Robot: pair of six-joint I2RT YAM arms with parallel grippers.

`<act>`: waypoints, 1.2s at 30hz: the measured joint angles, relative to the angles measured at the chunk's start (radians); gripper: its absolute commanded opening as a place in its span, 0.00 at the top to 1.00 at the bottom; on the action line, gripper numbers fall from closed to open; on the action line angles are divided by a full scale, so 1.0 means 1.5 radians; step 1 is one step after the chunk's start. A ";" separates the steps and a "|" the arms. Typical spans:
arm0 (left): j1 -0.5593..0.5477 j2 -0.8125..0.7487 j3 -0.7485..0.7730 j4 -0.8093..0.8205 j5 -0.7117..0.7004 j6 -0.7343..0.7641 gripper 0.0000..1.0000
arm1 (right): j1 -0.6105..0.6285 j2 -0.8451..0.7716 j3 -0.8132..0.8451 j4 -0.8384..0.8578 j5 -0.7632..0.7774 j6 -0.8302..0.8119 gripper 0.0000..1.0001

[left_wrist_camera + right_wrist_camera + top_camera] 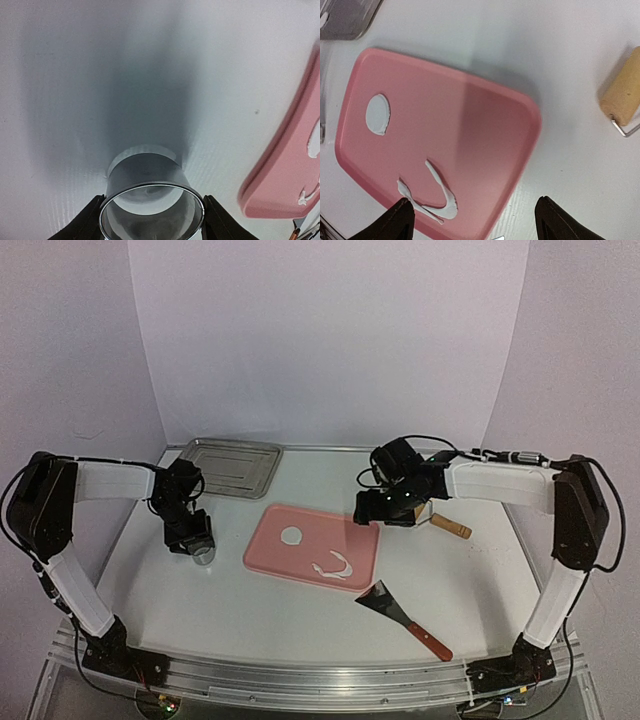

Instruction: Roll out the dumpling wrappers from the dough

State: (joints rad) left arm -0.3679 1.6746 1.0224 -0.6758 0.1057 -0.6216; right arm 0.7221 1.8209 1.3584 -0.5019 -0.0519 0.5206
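Note:
One dumpling wrapper, a small flat white disc, lies on the left part of the pink board. In the right wrist view the same wrapper sits at the left of the pink board. A thin curved scrap strip lies near the board's front edge. My left gripper is shut on a metal ring cutter, left of the board and low over the table. My right gripper hangs open above the board's right end with nothing between its fingers.
A wooden rolling pin lies right of the board. A scraper with a red handle rests in front of the board. A metal tray stands at the back left.

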 measured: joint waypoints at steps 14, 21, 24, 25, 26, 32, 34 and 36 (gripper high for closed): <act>0.033 -0.011 -0.056 0.026 0.022 -0.004 0.00 | -0.074 -0.237 -0.149 -0.179 -0.047 -0.096 0.08; 0.033 -0.081 -0.071 0.016 -0.001 -0.004 0.00 | -0.058 -0.358 -0.250 -0.279 -0.097 -0.072 0.10; 0.033 -0.146 -0.072 0.015 -0.019 -0.003 0.01 | -0.009 -0.367 -0.290 -0.304 -0.098 -0.026 0.10; 0.033 -0.169 -0.071 0.015 -0.024 -0.003 0.01 | 0.013 -0.366 -0.302 -0.311 -0.097 -0.008 0.11; 0.033 -0.186 -0.070 0.015 -0.025 -0.002 0.01 | 0.032 -0.364 -0.310 -0.317 -0.097 0.006 0.11; 0.033 -0.205 -0.049 0.034 -0.005 0.013 0.03 | 0.098 -0.324 -0.327 -0.327 -0.093 0.052 0.15; 0.033 -0.201 -0.048 0.041 0.013 0.013 0.03 | 0.103 -0.308 -0.327 -0.326 -0.092 0.054 0.17; 0.033 -0.196 -0.048 0.049 0.030 0.012 0.03 | 0.107 -0.289 -0.327 -0.323 -0.091 0.051 0.19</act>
State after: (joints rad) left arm -0.3188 1.3802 0.9501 -0.6018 0.1499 -0.6042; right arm 0.8825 1.3867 0.8673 -0.9863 -0.1890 0.5967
